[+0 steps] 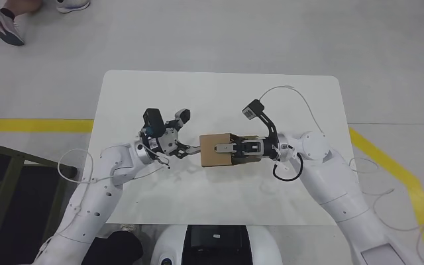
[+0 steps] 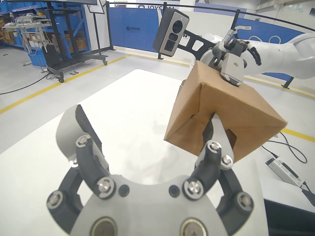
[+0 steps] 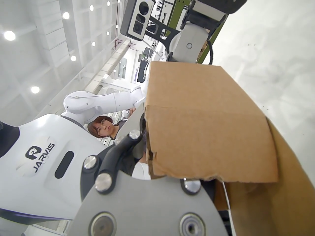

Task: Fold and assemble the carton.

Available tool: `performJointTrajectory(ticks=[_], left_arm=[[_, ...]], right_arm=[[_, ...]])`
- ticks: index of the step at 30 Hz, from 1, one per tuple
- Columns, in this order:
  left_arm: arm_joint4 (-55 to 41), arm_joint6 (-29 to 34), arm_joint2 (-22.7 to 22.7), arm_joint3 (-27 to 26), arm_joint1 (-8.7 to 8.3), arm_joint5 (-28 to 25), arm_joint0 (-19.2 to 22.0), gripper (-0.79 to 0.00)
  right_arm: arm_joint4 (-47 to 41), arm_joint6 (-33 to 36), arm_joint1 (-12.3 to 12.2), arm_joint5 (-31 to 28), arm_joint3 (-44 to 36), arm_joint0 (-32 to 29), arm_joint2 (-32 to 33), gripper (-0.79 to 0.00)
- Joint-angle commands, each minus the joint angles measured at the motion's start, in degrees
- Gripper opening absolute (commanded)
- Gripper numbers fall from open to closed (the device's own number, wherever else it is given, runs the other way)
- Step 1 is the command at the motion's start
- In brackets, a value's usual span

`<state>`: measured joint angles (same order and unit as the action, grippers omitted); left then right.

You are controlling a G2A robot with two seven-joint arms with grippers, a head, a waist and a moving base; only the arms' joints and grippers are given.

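Observation:
A brown carton is held above the middle of the white table. My right gripper is shut on the carton's right side, with one finger pressed on its outer face. In the right wrist view the carton is close up, with one right finger beside it and the other hidden. My left gripper is open at the carton's left end. One left finger pokes into the gap between the end flaps of the carton; the other stands free.
A thin white cable from the right arm loops over the table's back right. The table edges lie well away from both grippers. Yellow floor tape runs past both sides.

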<state>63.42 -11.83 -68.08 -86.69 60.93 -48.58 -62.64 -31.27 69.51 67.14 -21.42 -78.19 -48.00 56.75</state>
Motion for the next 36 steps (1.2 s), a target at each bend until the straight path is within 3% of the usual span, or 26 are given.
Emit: performJointTrajectory(ticks=[1, 16, 23, 36], left_arm=[[0.0, 0.1, 0.0, 0.0, 0.03, 0.0, 0.0, 0.0], [1.7, -1.1, -3.3, 0.8, -0.36, 0.7, -0.9, 0.0], [13.7, -6.5, -3.5, 0.6, -1.11, -3.5, -2.4, 0.0], [27.6, -14.2, 0.9, 5.3, -1.16, -1.7, -0.8, 0.0]], right_arm=[[0.0, 0.1, 0.0, 0.1, 0.1, 0.0, 0.0, -0.785], [3.9, -1.8, -0.1, 1.2, 3.7, 0.3, 0.9, -0.785], [5.0, -2.7, 0.1, 2.0, 7.0, 1.4, 0.6, -0.785], [3.4, -3.7, 2.5, 1.9, 19.9, 5.8, -4.0, -0.785]])
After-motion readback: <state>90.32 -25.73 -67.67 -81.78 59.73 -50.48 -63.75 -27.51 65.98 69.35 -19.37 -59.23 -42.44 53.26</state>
